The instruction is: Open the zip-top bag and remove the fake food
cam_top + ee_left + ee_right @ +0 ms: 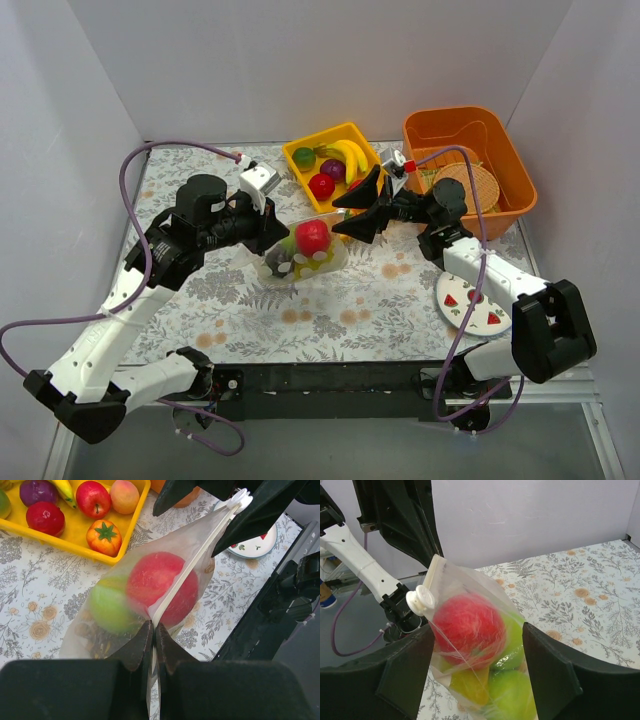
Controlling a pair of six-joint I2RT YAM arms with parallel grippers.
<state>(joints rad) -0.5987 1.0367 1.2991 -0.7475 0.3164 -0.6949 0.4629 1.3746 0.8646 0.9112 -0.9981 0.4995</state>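
The zip-top bag [305, 258] is held up above the table, its white zip strip [190, 565] running away from my left gripper [154, 626], which is shut on the strip's near end. Inside show fake food: a red fruit [160, 587], a green apple [107, 607], and a yellow piece [470, 685]. The white slider [421, 601] sits at the strip's far end. My right gripper [476, 630] is open, with one finger on each side of the bag's slider end. It stands close to the plastic, with no clear pinch.
The yellow tray [300, 152] behind the bag holds a banana, red and purple fruits and an orange tomato-like fruit [104, 536]. An orange basket [510, 150] stands at the back right. A white plate [470, 305] with red marks lies near my right arm.
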